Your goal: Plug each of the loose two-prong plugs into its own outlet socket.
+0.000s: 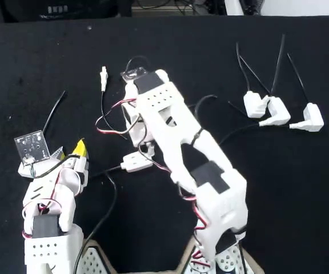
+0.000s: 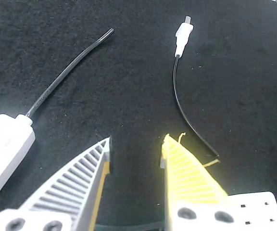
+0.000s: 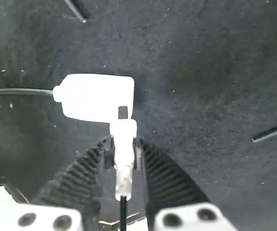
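Black table [image 1: 27,68]; two white arms [image 1: 176,131]; two separate sockets, two plugs, three more white connectors [image 1: 276,111] at the right; dark gear [image 1: 56,8] beyond far edge.
Right claw [image 3: 124,147] pinched on one plug [image 3: 124,168], long axis along the fingers, prong end touching socket [image 3: 95,96] mid-table. Left claw [image 2: 136,142] part open, empty, near second socket [image 2: 4,149]. Loose plug [image 1: 103,78] lies flat, prongs toward far edge.

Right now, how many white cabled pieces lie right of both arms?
3: left piece and middle piece close together, right piece apart. An arm may hide others.
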### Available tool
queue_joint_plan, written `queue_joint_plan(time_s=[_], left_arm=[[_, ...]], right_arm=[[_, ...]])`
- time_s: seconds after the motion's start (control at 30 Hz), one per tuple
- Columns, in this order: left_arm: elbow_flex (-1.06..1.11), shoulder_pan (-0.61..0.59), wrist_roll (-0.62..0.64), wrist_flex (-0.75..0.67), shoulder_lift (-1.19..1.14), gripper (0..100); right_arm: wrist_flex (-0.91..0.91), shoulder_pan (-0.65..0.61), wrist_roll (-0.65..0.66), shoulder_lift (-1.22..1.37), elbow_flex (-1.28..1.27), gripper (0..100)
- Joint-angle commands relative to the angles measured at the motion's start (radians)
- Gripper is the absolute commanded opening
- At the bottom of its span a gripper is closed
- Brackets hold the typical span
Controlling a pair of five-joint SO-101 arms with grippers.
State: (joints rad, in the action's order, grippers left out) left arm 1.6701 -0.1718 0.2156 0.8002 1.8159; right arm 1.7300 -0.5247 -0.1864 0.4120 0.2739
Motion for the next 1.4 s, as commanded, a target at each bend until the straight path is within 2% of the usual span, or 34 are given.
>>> queue_joint_plan(time_s=[0.0,0.5,1.2,1.37], left_arm=[[-0.008,-0.001,0.005,0.0,0.008,18],[-0.008,-0.007,0.003,-0.002,0.008,18],[-0.008,-0.01,0.003,-0.002,0.008,18],[-0.008,-0.01,0.003,-0.002,0.008,18]], right_arm=[[0.035,0.012,-0.015,0.021,0.056,1.1],[0.034,-0.058,-0.017,0.035,0.056,1.1],[0.032,-0.023,0.021,0.15,0.084,1.1],[0.034,0.025,0.018,0.153,0.082,1.1]])
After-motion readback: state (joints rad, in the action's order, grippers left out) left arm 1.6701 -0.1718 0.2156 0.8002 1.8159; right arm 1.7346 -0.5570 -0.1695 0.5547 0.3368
